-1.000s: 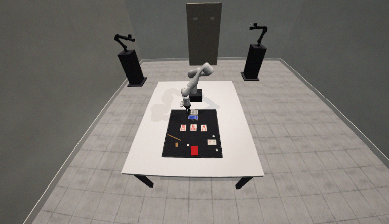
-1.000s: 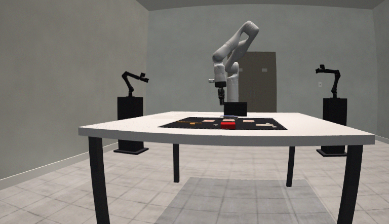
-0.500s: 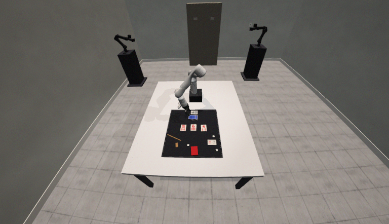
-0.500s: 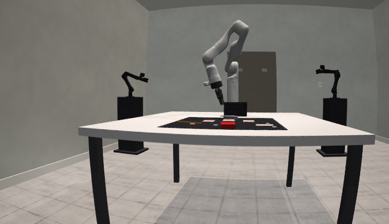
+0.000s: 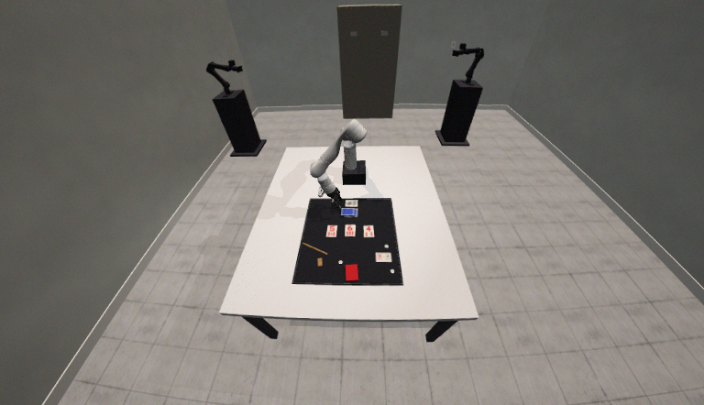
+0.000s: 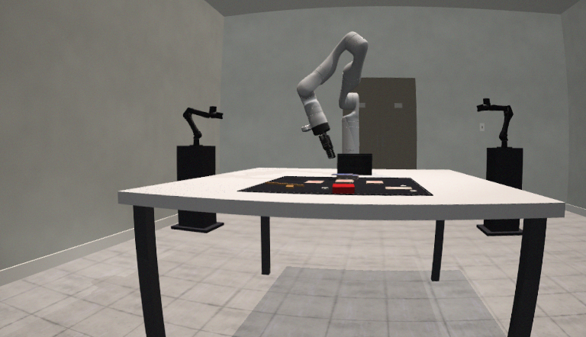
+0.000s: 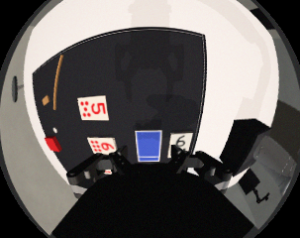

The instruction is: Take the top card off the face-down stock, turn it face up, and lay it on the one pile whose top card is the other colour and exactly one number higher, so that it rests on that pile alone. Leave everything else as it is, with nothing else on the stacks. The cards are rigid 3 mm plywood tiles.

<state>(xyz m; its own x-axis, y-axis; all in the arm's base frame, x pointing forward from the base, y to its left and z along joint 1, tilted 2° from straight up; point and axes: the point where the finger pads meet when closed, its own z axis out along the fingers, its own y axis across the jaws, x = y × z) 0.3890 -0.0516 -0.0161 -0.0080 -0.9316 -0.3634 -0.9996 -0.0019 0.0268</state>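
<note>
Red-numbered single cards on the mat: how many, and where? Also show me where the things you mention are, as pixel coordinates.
3, in one row on the mat (image 5: 357, 249): the 5 (image 5: 331, 231) (image 7: 93, 108), the 6 (image 5: 350, 230) (image 7: 101, 145) in the middle, the 4 (image 5: 368, 231) at the other end. Whether others lie hidden in stacks, I can't tell.

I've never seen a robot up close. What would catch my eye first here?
Probably the big pale arm, bent high over the far part of a white table. Next, the bright red block near the black mat's front edge, and the blue-backed stock toward its back.
</note>
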